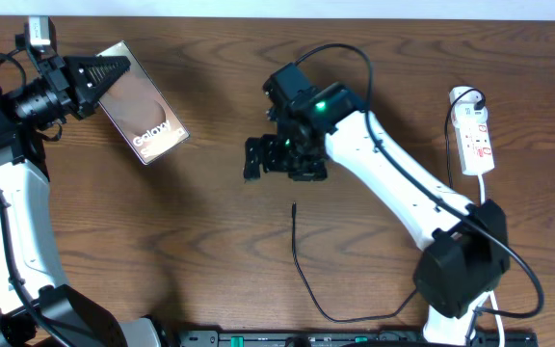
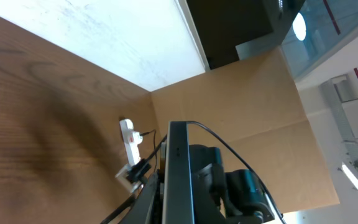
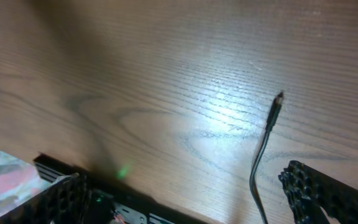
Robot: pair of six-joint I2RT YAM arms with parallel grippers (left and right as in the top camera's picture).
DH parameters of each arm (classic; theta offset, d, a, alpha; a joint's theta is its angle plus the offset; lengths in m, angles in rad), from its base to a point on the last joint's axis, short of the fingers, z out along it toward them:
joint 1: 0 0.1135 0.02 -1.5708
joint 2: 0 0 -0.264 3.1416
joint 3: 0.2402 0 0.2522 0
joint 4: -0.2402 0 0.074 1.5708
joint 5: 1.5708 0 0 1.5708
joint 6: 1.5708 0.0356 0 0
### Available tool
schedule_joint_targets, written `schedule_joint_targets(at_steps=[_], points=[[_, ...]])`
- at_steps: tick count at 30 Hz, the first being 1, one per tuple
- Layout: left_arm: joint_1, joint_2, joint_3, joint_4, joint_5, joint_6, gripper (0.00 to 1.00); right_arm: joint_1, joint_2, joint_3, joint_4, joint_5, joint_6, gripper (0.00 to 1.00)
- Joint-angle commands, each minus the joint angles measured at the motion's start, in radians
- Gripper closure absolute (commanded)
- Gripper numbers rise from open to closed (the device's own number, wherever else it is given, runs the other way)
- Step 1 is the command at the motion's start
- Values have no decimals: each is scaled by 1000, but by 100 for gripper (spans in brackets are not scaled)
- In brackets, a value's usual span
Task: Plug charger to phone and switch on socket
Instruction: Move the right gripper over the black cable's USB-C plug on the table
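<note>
The phone [image 1: 147, 120], bronze-screened with white "Galaxy" text, is held at the far left, tilted, with my left gripper [image 1: 106, 74] shut on its upper end. The left wrist view shows the phone [image 2: 178, 155] edge-on between the jaws. The charger is a thin black cable [image 1: 302, 275] lying on the table, its connector tip [image 1: 293, 205] pointing to the far side. My right gripper [image 1: 276, 159] hangs open just beyond that tip. In the right wrist view the tip [image 3: 278, 98] lies ahead, and the cable [image 3: 258, 168] runs near the right finger [image 3: 328, 193]. The socket [image 1: 476, 137] lies at the far right.
The socket's white cord [image 1: 483, 188] runs down behind the right arm's base [image 1: 461, 275]. A black rail [image 1: 355, 337] lines the table's near edge. The socket [image 2: 129, 138] also shows far off in the left wrist view, below a cardboard wall [image 2: 241, 106].
</note>
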Motion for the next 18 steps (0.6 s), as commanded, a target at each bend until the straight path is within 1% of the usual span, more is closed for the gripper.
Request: schedule_joint_targets(at_steps=[1, 5, 8, 12, 13, 18], points=[[3, -7, 6, 5, 40, 18, 92, 21, 37, 8, -15, 72, 32, 2], [3, -7, 6, 5, 40, 20, 93, 35, 77, 8, -41, 145, 119, 1], [3, -7, 6, 5, 40, 40, 92, 37, 107, 7, -48, 142, 120, 2], [3, -7, 6, 5, 40, 40, 92, 45, 146, 6, -79, 142, 156, 4], [3, -7, 6, 5, 40, 40, 92, 48, 158, 6, -83, 142, 165, 6], [3, -7, 6, 5, 40, 51, 92, 66, 202, 6, -90, 141, 187, 7]])
